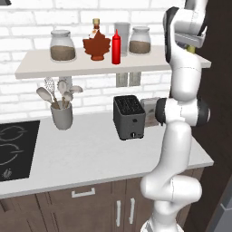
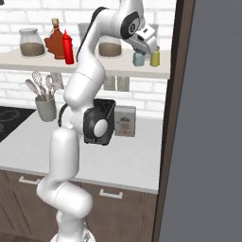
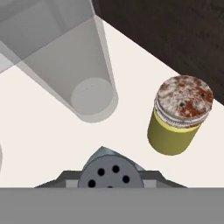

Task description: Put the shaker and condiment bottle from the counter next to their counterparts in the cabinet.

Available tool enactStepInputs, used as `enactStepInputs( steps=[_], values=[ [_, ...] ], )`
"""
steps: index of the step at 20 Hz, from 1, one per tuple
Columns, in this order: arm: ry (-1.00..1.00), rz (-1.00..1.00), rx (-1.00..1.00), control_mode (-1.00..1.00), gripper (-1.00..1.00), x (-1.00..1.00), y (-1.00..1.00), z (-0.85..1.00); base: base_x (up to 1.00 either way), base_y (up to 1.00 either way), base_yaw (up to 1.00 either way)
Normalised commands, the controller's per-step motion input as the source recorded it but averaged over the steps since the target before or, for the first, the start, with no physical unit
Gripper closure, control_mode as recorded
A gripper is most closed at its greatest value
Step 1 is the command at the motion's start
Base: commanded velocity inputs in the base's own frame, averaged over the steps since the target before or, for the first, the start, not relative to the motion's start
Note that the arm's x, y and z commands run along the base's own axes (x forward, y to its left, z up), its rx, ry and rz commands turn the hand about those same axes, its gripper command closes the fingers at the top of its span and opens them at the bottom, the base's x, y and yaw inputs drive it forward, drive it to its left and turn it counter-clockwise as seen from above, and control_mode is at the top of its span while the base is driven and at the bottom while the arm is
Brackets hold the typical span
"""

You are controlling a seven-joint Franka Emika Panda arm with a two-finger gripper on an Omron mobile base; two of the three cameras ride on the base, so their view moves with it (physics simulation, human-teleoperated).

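One shaker (image 2: 138,58), the pale blue-grey one, sits on the cabinet (image 2: 118,70) shelf board with the gripper (image 2: 142,51) closed around it from above. In the hand view we see its grey perforated cap (image 3: 109,173) between the finger tips, though the lower half of the cap is cut off there. Just beside the shaker stands the yellow-green shaker (image 3: 177,118), whose cap looks rust-mottled in the hand view. On the shaker's other side a clear glass tumbler (image 3: 85,70) stands on the same board, close by. Farther along the shelf from the shaker, the condiment bottle (image 1: 116,47) stands upright, right against the maple-leaf syrup bottle (image 1: 96,44), between two lidded jars (image 1: 62,45). Below the shaker, on the counter (image 1: 90,154), a dark toaster (image 1: 128,117) is partly hidden by the arm in the right base view, and we cannot read the small box (image 2: 125,121) next to it.
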Motion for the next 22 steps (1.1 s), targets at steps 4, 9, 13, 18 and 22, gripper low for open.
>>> enactStepInputs(
  steps=[4,9,13,18,22],
  values=[
    [0.05,0.00,0.00,-1.00,1.00,0.12,0.00,0.00,0.00,0.00,0.00],
    [0.08,0.00,0.00,-1.00,-1.00,0.09,0.00,0.00,0.00,0.00,0.00],
    [0.08,0.00,0.00,-1.00,-1.00,0.08,0.00,0.00,0.00,0.00,0.00],
    [0.04,0.00,0.00,-1.00,-1.00,0.01,0.00,0.00,0.00,0.00,0.00],
    [0.07,0.00,0.00,-1.00,-1.00,0.00,0.00,0.00,0.00,0.00,0.00]
  ],
)
